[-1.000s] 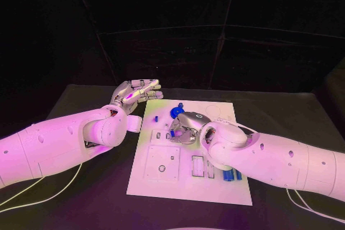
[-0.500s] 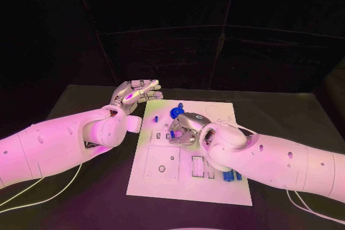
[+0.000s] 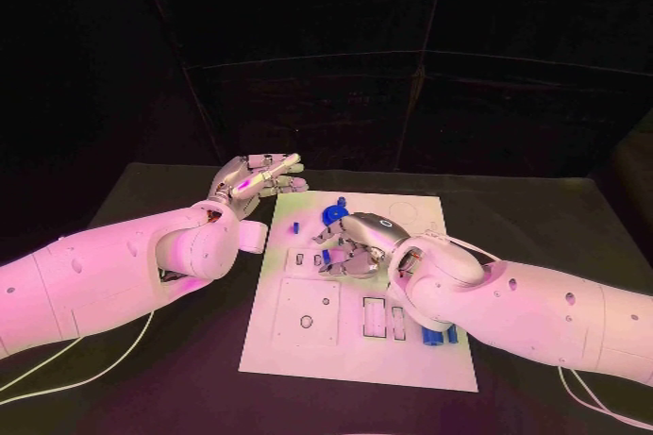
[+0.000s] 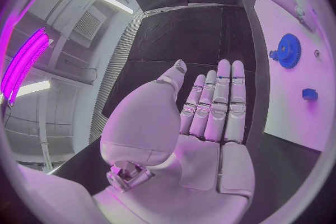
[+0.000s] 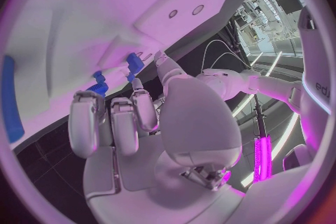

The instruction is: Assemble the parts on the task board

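Broadly, the white task board [image 3: 357, 293] lies lengthwise down the middle of the black table [image 3: 544, 218], with bare tabletop showing on both of its long sides and beyond its far edge. The left hand [image 3: 256, 178] hovers off the board, just past its far left corner, over bare table; in the left wrist view its palm [image 4: 203, 140] is flat, the fingers straight and side by side, and nothing lies in it. From that view the board's edge runs close beside the fingertips, and on the board sit a blue gear [image 4: 287, 51] and a small blue block [image 4: 309, 94], both apart from the hand. In the head view the gear [image 3: 335, 210] stands near the board's far end, with a small blue peg [image 3: 295, 225] just to its left. The right hand [image 3: 357, 246] is over the board's upper middle, palm down, close beside the gear and peg. Its fingers are curled down toward the board, and in the right wrist view two small blue parts [image 5: 115, 74] appear at its fingertips [image 5: 143, 109]; whether it pinches them or only touches them cannot be told. Near the board's near right corner lies a group of blue pieces [image 3: 438, 333], partly hidden under the right forearm, well apart from both hands. Pale rectangular recesses [image 3: 308, 308] mark the board's lower middle, just right of centre.
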### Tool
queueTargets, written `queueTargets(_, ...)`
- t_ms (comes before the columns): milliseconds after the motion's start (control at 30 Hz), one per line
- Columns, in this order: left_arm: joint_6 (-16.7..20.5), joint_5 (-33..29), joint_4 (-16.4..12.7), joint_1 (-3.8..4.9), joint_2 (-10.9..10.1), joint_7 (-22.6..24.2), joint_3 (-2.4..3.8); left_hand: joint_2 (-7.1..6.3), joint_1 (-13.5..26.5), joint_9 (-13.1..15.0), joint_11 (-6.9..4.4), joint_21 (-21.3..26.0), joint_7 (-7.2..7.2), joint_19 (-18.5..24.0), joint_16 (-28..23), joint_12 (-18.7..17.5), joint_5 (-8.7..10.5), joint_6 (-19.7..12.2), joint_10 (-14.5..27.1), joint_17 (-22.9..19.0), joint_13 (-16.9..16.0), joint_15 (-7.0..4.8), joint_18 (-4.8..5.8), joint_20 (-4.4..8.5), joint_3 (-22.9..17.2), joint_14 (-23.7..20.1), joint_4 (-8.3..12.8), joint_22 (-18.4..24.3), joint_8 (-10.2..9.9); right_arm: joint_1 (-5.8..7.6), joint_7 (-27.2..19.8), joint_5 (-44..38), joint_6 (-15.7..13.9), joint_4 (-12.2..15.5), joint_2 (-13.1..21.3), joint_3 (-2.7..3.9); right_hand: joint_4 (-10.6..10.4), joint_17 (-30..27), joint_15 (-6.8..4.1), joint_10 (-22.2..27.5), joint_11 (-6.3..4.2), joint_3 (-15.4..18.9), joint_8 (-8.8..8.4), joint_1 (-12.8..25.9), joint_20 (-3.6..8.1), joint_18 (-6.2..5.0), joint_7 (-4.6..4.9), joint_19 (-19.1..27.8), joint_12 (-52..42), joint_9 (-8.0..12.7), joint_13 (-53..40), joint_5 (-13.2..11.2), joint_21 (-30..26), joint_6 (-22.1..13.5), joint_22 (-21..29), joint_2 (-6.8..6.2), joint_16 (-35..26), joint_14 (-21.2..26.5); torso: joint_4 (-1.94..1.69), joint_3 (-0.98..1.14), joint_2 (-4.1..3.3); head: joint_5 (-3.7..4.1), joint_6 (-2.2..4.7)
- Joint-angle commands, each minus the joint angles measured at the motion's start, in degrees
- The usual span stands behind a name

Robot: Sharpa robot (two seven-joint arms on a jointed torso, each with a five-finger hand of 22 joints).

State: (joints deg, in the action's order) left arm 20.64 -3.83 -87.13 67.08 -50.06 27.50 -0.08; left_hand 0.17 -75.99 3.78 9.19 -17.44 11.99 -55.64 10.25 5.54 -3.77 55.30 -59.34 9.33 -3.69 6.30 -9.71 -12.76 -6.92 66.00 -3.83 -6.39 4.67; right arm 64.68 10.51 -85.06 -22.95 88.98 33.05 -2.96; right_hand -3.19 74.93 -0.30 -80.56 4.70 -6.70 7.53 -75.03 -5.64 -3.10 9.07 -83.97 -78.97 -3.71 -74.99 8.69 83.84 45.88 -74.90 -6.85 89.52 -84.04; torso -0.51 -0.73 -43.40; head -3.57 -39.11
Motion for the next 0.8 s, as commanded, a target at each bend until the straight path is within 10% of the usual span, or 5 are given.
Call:
queueTargets(33,-2.33,2.62,0.24,0.08,-0.08,-1.04,0.02,0.63,0.33,0.08,-0.75,-1.37,-0.34,-2.48,1.24,0.41,0.15,1.12,-2.14,1.17,-0.18,-1.04,-0.95,1.08,-0.02,3.33,0.56,-0.57,-0.10,0.48,-11.57,5.58,-3.88,1.79,1.79,0.11,-0.14,14.00,0.04,-0.26,-0.63,0.46,-0.25,-0.66,-0.05,0.35,-0.12,-1.03,-0.46,-0.09,-2.40,0.11,-0.12,-0.55,-1.47,0.22,-0.01,-5.70,0.03,-0.02,0.00,0.10,0.26)
queueTargets(233,-3.91,8.11,0.87,0.08,-0.37,-3.89,0.03,0.61,1.16,0.52,-4.82,-9.99,-3.32,-14.73,12.11,3.57,0.20,5.51,-12.29,8.76,-1.68,-6.26,-0.98,6.17,-0.45,20.46,0.18,-4.61,1.14,2.15,-16.74,14.12,-4.09,4.42,6.01,1.70,-0.35,13.62,-0.18,-0.16,-0.77,1.08,1.24,-1.43,0.25,0.33,-0.18,-0.94,-0.37,-0.52,-2.25,1.76,-0.20,1.29,-1.31,1.03,-0.19,-5.61,0.07,0.07,0.29,0.17,0.40)
queueTargets(400,-6.53,18.32,0.32,0.80,-1.49,-14.78,0.04,-0.11,4.44,1.18,-7.62,-19.75,-5.50,-19.50,52.33,7.10,0.04,8.49,-20.41,47.85,-5.50,-8.79,-0.50,9.08,0.36,21.84,-2.47,-10.45,1.63,5.37,-17.69,23.60,-2.83,4.63,9.98,2.76,-0.59,13.63,0.03,-0.20,-0.44,1.38,1.96,-1.41,0.14,0.35,0.27,-0.95,-0.44,-0.64,-2.29,2.29,-0.19,2.34,-1.36,1.68,-0.19,-5.61,0.20,0.33,1.07,0.11,0.24)
queueTargets(533,-10.15,26.48,-0.01,2.36,-1.93,-27.36,0.04,0.11,8.72,2.82,-8.68,-38.41,-6.95,-23.16,68.42,14.19,0.05,10.03,-22.88,65.89,-12.11,-9.62,2.01,10.23,3.13,22.42,-6.02,-32.35,3.52,7.75,-17.50,28.74,-1.96,3.68,12.74,3.06,-0.70,13.38,0.13,-0.04,-0.33,1.58,2.21,-1.31,0.07,0.32,0.36,-0.87,-0.25,-0.67,-2.07,2.38,-0.29,2.70,-1.15,1.83,-0.31,-5.55,0.36,0.59,2.01,-0.07,-0.30)
queueTargets(800,-20.72,43.47,0.73,6.38,-0.12,-51.95,-0.37,2.55,11.00,11.58,-9.91,-57.19,-8.21,-26.20,79.24,48.15,0.25,7.17,-16.68,79.91,-46.03,-10.45,4.66,11.05,9.21,23.81,-9.44,-55.88,14.21,11.01,-17.21,35.18,-0.79,-2.13,15.69,3.30,-0.89,12.44,0.26,0.81,-0.17,2.06,2.13,-1.10,-0.07,0.12,0.55,-0.46,0.69,-0.50,-0.96,2.30,-0.79,2.34,-0.15,2.00,-0.77,-5.32,0.46,1.23,3.62,-0.20,-1.33)
